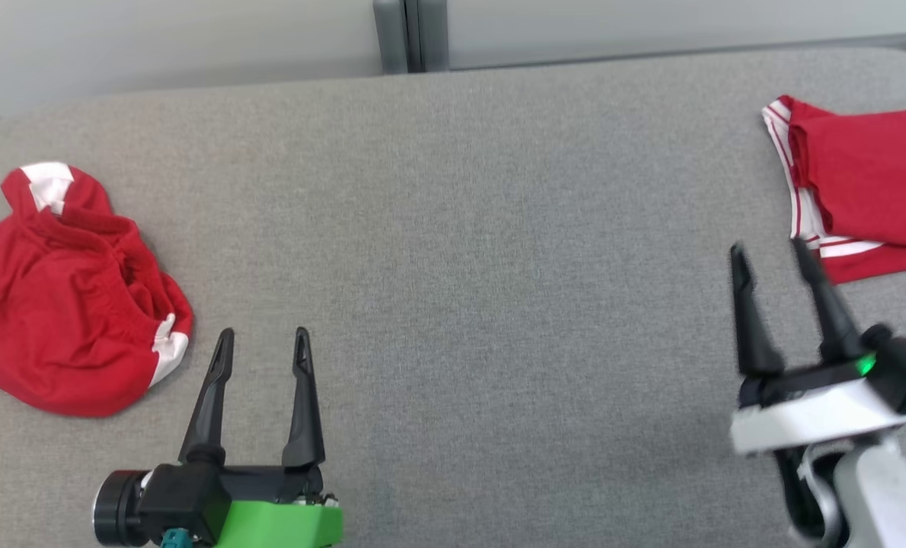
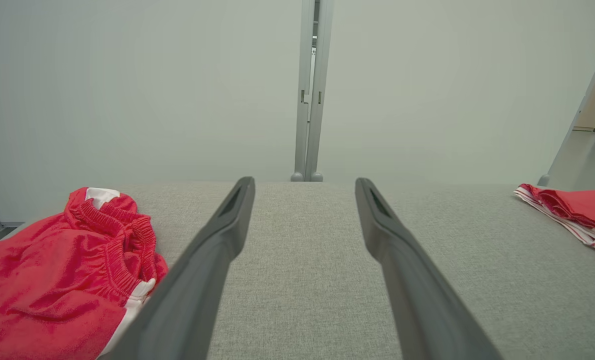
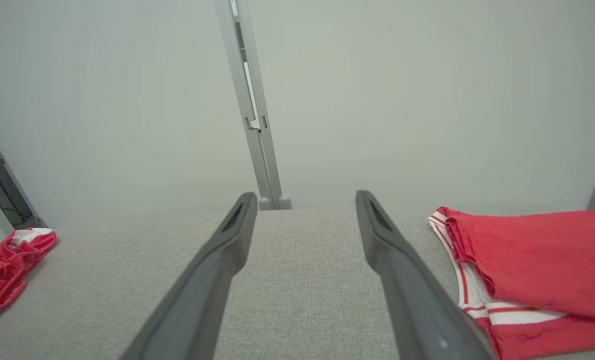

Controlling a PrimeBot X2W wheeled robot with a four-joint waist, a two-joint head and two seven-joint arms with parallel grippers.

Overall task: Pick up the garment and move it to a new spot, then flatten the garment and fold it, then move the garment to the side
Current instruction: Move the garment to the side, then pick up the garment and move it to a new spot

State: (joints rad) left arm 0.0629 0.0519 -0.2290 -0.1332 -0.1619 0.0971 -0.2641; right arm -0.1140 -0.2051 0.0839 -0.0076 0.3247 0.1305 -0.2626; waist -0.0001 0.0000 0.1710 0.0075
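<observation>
The crumpled red garment [image 1: 72,320] lies bunched at the left end of the grey worktop [image 1: 468,228], just beside the left gripper [image 1: 264,339], whose two fingers stand spread and hold nothing. The right gripper [image 1: 769,251] is likewise spread and empty, its tips close to the near edge of a folded red garment [image 1: 872,183] at the right end. The main risk, as I judge it, is a pinch that catches only one layer of the heap, or the elastic waistband alone, so the cloth slips free or trails in the lift; the folds hide how it is layered, so this is hard to call. A careless sweep of the right arm could also snag the folded piece and undo it. Nothing lies between the two garments to block a move toward the middle. A grey post [image 1: 409,34] stands behind the far edge, well apart.
</observation>
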